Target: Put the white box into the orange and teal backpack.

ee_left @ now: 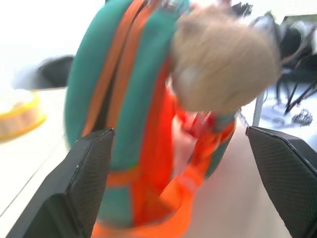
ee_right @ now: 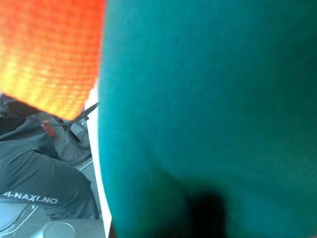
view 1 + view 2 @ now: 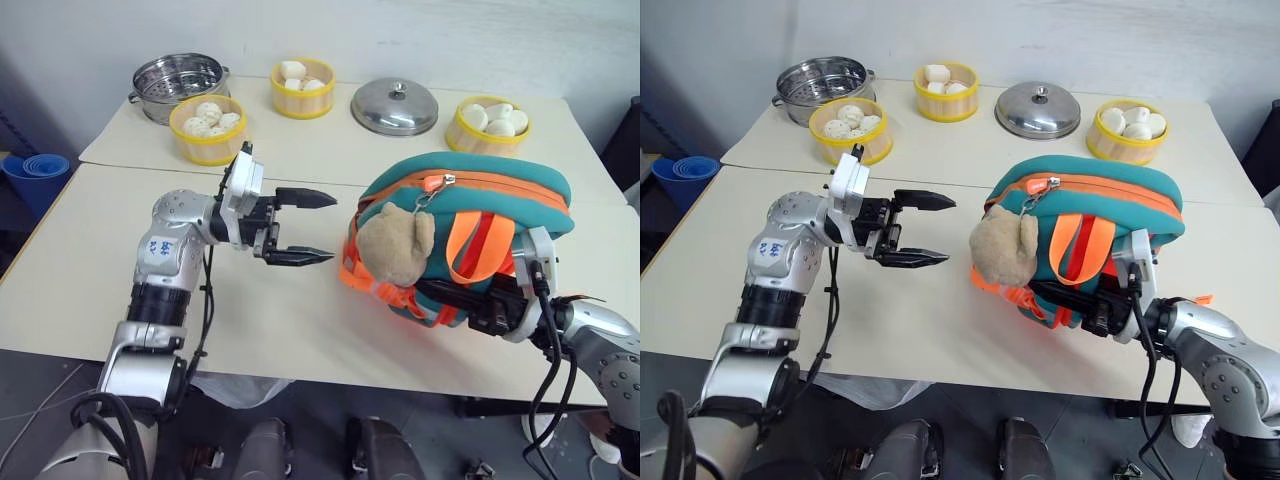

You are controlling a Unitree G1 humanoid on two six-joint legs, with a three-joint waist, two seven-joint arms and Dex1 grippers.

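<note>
The small orange and teal fabric backpack lies on its side on the pale bench, toward the robot's right, with its zipper line along the top and orange straps hanging down its near face. A tan plush bear dangles at its left end. The flat white box cannot be seen anywhere on the bench; whether it sits inside the backpack cannot be told.

The right claw is pressed under the backpack's near edge, clenched, apparently on the fabric or a strap, though the exact hold is hidden. The left claw hovers just left of the bear, pointing at the backpack, its two black fingers spread wide and released, touching nothing.

At the bench's far side stand three yellow-rimmed bamboo steamer baskets of white buns, a steel steamer pot and a steel domed lid.
</note>
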